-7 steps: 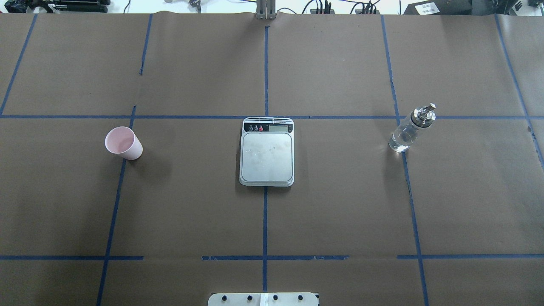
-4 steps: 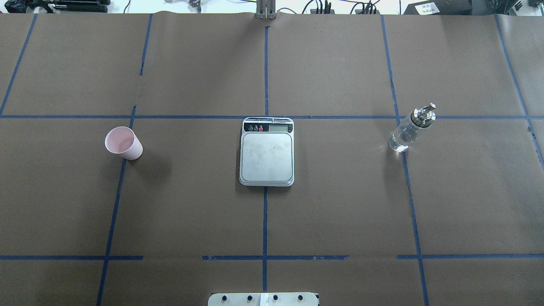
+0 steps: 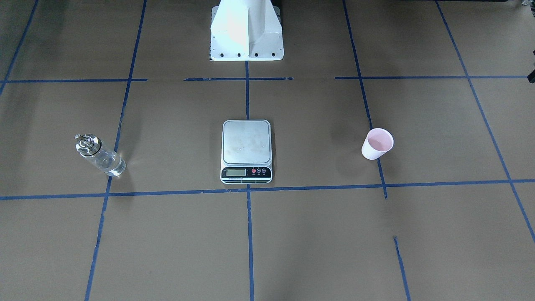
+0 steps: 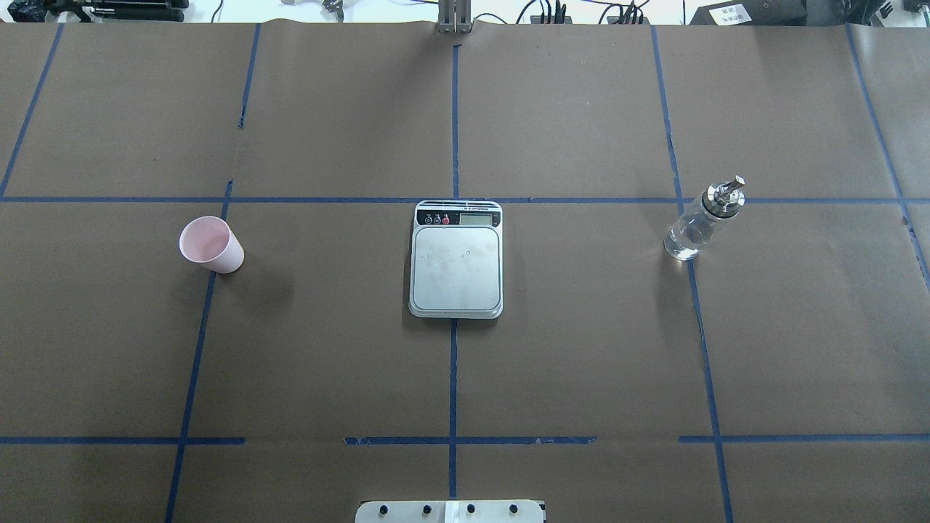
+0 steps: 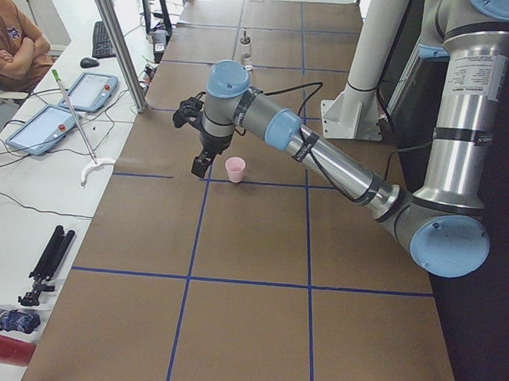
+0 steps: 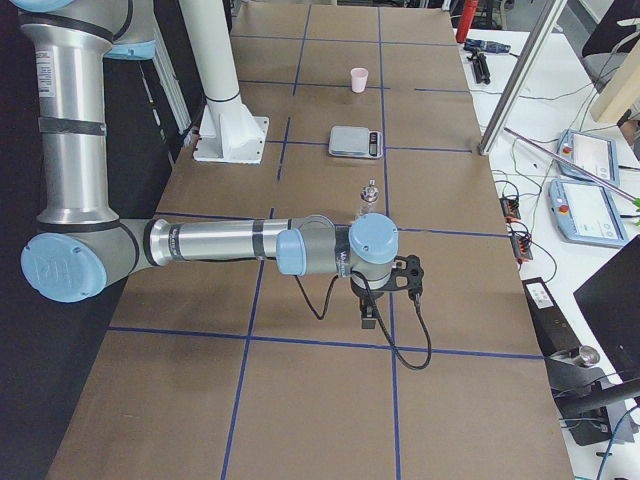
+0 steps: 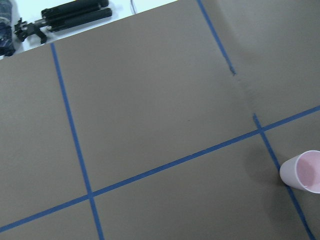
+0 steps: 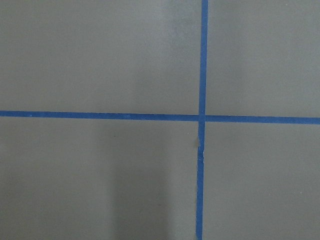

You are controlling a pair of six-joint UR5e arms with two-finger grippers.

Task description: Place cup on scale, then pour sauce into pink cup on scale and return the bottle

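Cup stands upright at nine o'clock of the scale overhead, near the closer left gripper, at four o'clock in its wrist view; finger state cannot be told.

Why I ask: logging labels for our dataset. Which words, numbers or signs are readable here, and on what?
None can be read.
Flat silver digital kitchen scale: print under its LCD display too small, no digits legible.
White label on black box, overhead view's top right: blurred.
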